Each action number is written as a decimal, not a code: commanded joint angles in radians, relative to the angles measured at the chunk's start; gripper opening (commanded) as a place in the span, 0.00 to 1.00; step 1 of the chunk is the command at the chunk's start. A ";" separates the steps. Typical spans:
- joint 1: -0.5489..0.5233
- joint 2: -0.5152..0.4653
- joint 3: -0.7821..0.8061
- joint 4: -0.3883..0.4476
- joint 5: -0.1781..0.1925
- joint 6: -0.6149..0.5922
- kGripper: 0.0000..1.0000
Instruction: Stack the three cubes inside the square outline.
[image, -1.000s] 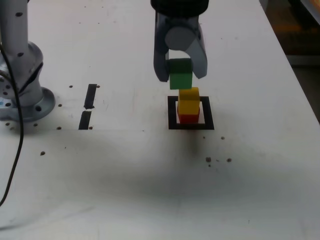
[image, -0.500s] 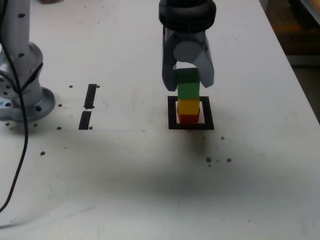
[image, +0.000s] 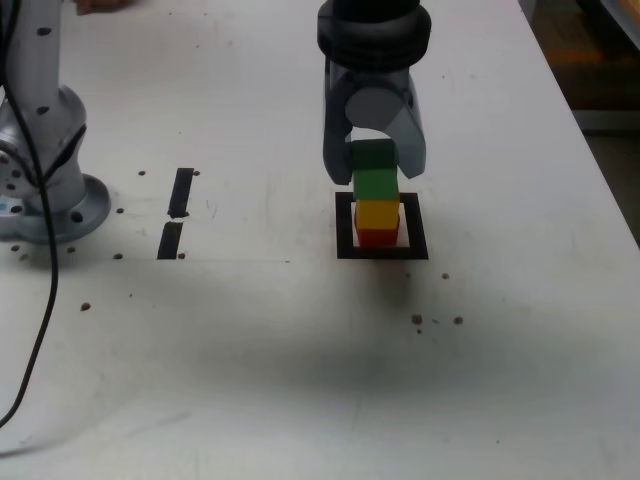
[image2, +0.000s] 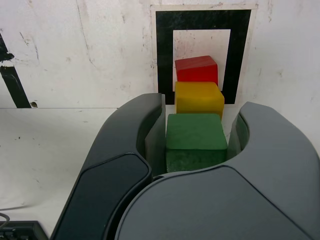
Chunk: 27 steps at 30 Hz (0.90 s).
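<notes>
Far on the exterior view's left: grey metal arm base (image: 45, 160), bolted down on the white tabletop (image: 250, 360), with one thin black cable (image: 40, 330) trailing off toward the near edge. Next, two short black tape strips (image: 176, 212), one above the other, well apart from the work and probably just leftover markers, no part of this job. Scattered dark specks on the surface, too small to identify.

Then the centre: one black tape square outline with a white middle (image: 344, 232), only slightly wider than a block, so likely set as a tight target to force careful alignment. Inside it, one small solid red cube (image: 377, 238) at the bottom, touching the tabletop; one solid yellow cube (image: 378, 213) resting squarely on it; one solid green cube (image: 375, 175) on top, apparently seated on the yellow. Three cubes in all, one of each colour, all in one column within the outline.

Above the column, one grey two-fingered tool (image: 375, 168), pointing down, pinching the green cube from both sides; in the wrist view the green cube (image2: 195, 140) sits snug between the curved fingers (image2: 137, 145). Grip presumably kept on to steady the top block while it settles. Judged from the layout: stack essentially built, release and a straight lift left; risk of toppling the column if the fingers drag sideways.
</notes>
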 joint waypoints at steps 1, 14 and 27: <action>-0.001 0.003 0.002 -0.002 -0.001 0.000 0.44; -0.001 0.004 0.015 -0.018 -0.002 0.000 0.60; -0.001 -0.017 0.020 0.007 0.029 0.000 0.81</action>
